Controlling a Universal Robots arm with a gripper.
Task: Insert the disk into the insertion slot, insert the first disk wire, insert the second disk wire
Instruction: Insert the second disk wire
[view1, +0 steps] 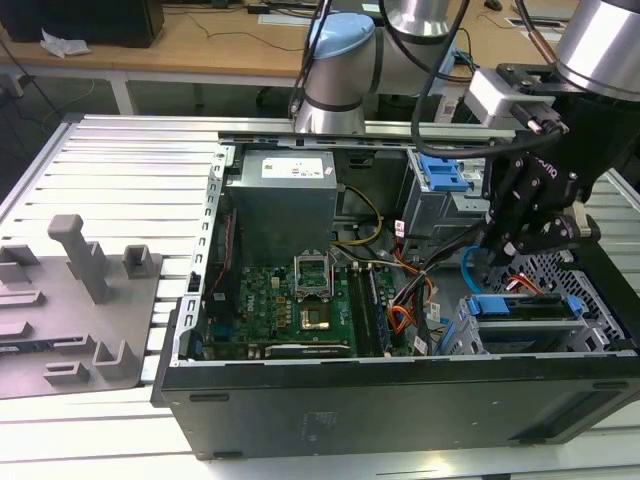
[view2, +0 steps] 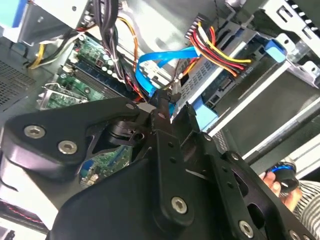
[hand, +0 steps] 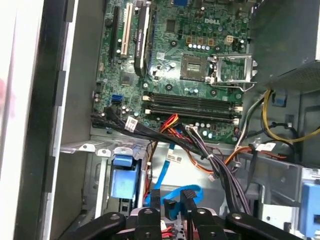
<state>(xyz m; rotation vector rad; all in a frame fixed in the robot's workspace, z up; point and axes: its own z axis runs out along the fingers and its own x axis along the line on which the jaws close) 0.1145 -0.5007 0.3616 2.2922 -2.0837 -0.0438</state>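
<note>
Contact close: end effector clenched on the second disk wire at its plug end, hovering just above the disk, which lies seated in the insertion slot, its connector edge facing the fingertips.

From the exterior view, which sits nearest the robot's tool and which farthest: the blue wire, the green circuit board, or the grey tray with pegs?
1. The blue wire: right beside the tool, inside the case at the exterior view's right.
2. The green circuit board: mid-case, further toward the left.
3. The grey tray: outside the case, at the far left.
</note>
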